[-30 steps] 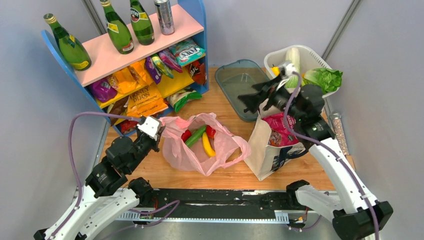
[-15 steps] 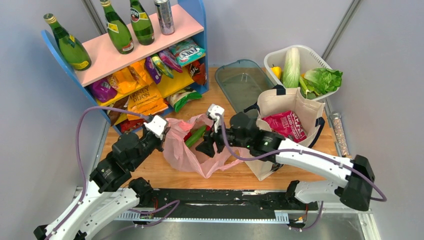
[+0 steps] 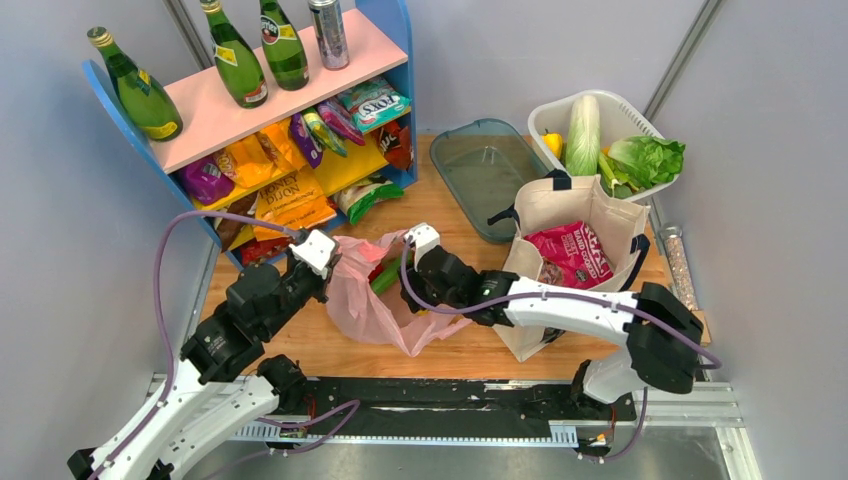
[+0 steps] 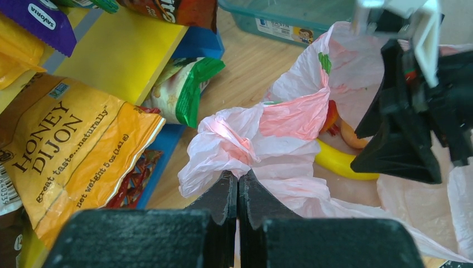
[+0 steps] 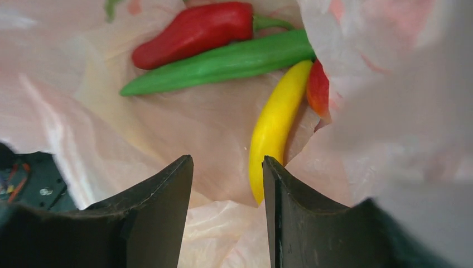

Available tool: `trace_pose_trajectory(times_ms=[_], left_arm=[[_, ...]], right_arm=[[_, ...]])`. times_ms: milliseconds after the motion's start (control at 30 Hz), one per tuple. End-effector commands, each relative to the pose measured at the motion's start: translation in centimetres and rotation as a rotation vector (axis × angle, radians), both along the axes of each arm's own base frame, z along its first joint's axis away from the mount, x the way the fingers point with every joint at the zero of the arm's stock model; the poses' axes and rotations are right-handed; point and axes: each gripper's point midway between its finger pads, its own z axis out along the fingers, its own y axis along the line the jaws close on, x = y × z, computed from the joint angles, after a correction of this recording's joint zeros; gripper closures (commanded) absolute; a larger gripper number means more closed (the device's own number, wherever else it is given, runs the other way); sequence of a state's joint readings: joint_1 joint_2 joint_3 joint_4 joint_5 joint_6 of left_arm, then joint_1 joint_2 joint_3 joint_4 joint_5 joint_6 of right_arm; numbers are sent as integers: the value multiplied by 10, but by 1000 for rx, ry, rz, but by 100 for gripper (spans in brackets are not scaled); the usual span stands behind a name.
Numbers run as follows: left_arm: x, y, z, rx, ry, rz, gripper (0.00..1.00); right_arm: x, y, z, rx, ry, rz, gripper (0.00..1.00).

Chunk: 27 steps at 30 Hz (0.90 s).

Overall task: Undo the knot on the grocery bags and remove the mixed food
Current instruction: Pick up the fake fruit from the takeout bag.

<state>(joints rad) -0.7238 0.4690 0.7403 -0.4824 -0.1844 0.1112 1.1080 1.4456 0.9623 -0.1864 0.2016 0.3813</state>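
Observation:
The pink plastic bag (image 3: 360, 300) lies open on the table; no knot shows. My left gripper (image 4: 238, 177) is shut on the bag's bunched left edge (image 4: 228, 142) and holds it up. My right gripper (image 5: 227, 162) is open inside the bag's mouth, its jaws just above the near end of the yellow chili pepper (image 5: 276, 123). A green cucumber (image 5: 223, 62), a red pepper (image 5: 195, 30) and a red fruit (image 5: 318, 86) lie beyond it. In the top view the right gripper (image 3: 415, 290) covers most of the food. The cream tote (image 3: 570, 215) holds a magenta crisp packet (image 3: 572, 252).
A blue shelf (image 3: 290, 110) with green bottles and snack packets stands at the back left. A teal tray (image 3: 480, 165) is behind the bags. A white basket (image 3: 640, 125) with cabbage, lettuce and a yellow pepper sits at the back right.
My right arm has swung from the white basket across to the pink bag and lowered its open gripper into the bag's mouth. My left gripper keeps its hold on the bag's edge.

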Motion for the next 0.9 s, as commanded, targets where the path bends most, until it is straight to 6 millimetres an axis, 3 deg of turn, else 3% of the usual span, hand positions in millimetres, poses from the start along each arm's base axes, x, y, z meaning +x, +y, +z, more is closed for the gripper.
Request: trace_pose_trajectory(times_ms=[0,133,400,867], left_arm=[[3,-1,6,-2,-21,0,100],[4,-1,6,1,-19,3,100],[4,-1,5,6,-17,2,100],[4,-1,6,2,-18,1,100]], right_arm=[[9,7,-13,-47,-18,-71,52],[8,13,-36,-97,9,-57,53],[14,22,-61,-136,16,-64,55],[32,14,-66,-198,-61,-108,56]])
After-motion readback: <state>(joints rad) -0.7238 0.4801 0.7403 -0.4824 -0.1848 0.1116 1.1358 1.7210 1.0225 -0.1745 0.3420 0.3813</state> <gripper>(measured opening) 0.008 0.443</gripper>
